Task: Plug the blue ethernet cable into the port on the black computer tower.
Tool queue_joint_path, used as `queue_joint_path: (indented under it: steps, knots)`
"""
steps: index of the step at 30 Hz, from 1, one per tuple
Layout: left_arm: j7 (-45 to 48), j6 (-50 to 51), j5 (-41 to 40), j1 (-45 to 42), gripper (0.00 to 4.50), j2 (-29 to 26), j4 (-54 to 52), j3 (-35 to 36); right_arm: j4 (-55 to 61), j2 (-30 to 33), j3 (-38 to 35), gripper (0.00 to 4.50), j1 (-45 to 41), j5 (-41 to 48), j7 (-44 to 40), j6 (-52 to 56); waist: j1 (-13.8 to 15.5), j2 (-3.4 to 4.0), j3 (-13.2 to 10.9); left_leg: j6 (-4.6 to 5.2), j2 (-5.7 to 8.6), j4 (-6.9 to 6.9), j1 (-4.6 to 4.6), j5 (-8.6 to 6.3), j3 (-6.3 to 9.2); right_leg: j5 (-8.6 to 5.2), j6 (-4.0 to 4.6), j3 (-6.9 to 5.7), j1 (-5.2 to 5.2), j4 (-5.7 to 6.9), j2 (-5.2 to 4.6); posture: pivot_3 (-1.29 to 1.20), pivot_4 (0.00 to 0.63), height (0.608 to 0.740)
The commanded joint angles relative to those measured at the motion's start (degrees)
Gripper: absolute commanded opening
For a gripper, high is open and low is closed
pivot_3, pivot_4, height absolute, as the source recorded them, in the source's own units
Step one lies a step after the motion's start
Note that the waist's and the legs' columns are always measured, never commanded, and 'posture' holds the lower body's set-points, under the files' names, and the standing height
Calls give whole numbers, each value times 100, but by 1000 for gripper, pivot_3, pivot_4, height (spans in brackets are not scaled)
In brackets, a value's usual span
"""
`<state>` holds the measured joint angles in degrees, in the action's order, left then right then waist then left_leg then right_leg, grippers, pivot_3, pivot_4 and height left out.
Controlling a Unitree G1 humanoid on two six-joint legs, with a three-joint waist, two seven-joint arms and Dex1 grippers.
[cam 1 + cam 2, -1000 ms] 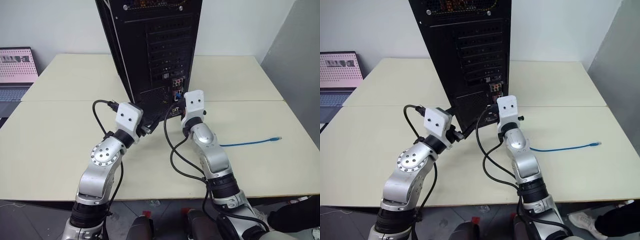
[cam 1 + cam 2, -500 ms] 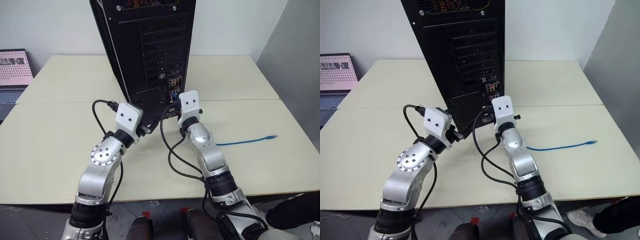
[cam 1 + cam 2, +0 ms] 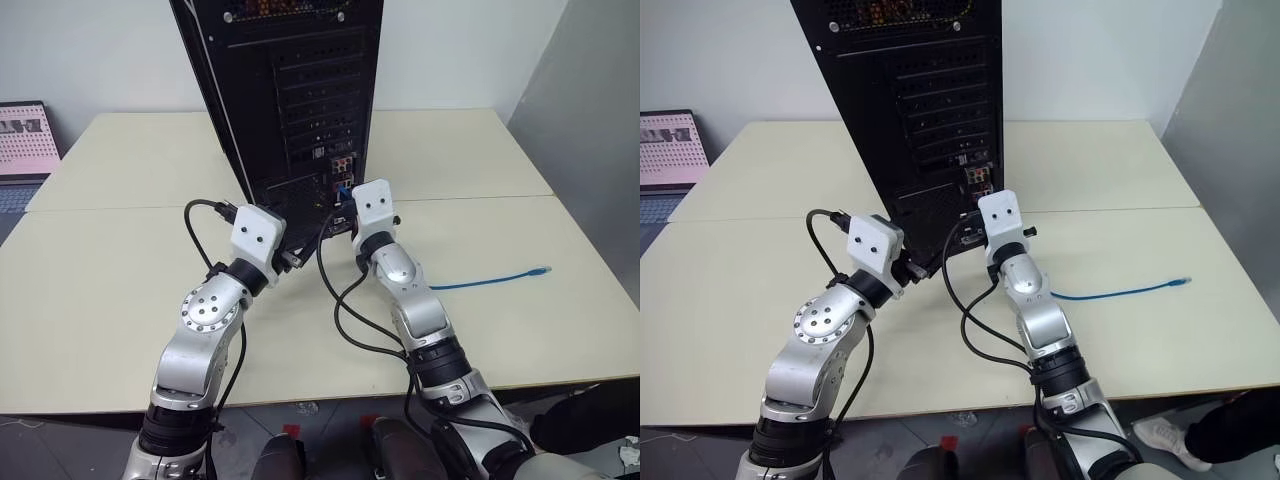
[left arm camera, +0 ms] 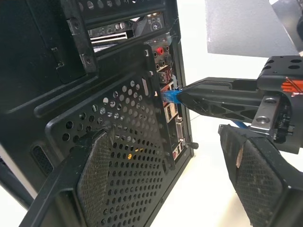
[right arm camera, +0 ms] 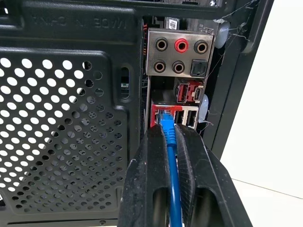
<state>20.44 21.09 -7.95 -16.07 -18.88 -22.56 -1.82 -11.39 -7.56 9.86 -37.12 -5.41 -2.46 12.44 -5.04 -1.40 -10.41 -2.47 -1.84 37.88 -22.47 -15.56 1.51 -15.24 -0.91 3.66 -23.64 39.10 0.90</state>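
Cable point(image 5: 169, 142) plug-first toward port point(image 5: 164, 113)

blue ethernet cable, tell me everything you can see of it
The blue ethernet cable is a thin light-blue cord of smooth plastic. Its near end is pinched in the shut right pincer, the plug tip at the red-framed port on the black computer tower; whether it is fully seated cannot be told. The rest trails to the robot's right, flat on the table, ending in a small free plug.
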Motion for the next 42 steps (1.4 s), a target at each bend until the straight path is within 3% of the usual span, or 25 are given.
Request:
queue_joint_path:
  steps: [1,10,12,13,17,23,31,38,42]
  knots:
    - [-42,-35,7,-4,3716,-33,-259,106,-39,-224,275,0,-252,59,-253,-93,-3,0,0,0,0,0,1,0,-2,0,0,4,0,0,0,0,150,740]
    - [-56,-21,6,3,3716,-24,-266,107,-56,-178,224,0,-228,85,-307,51,-10,0,0,0,0,-2,6,-1,-7,0,0,13,0,0,2,0,150,740]
    - [-59,-26,9,8,3750,-28,-257,116,-10,-132,201,667,-169,101,-340,112,-12,0,0,0,0,-2,8,-1,-8,0,0,15,0,0,2,0,150,740]
    - [-60,-28,9,10,3750,-30,-253,120,7,-117,190,757,-148,103,-352,130,-12,0,0,0,0,-3,9,-1,-8,0,0,16,0,0,3,0,150,740]
    - [-72,-34,30,18,3750,-43,-224,139,159,-1,128,1813,-19,98,-454,264,-1,0,0,0,3,-3,4,-1,-7,0,0,15,0,-2,3,0,150,740]
    - [-82,-11,40,30,3750,-80,-187,169,761,212,14,2885,298,198,-672,571,53,0,0,-1,9,-1,-12,-1,-3,0,-1,9,-3,-7,-2,0,150,740]
    - [119,371,17,-114,3750,-429,-148,224,2381,1512,-319,4457,613,1016,-2156,1089,187,-1,0,0,16,7,-27,-1,-1,3,-9,4,-13,-9,-8,0,150,740]
    - [735,462,-356,-153,3750,-1004,-108,580,2682,3121,-945,4457,733,2077,-3902,1060,221,-2,-1,0,22,7,-28,-1,-5,3,-9,-9,-10,-13,-5,0,150,740]
    - [1097,457,-662,-64,3750,-1258,-91,825,2627,3634,-1249,4457,783,2469,-4315,1116,215,-2,-1,1,21,7,-28,-1,-7,2,-8,-6,-10,-13,-1,0,150,740]
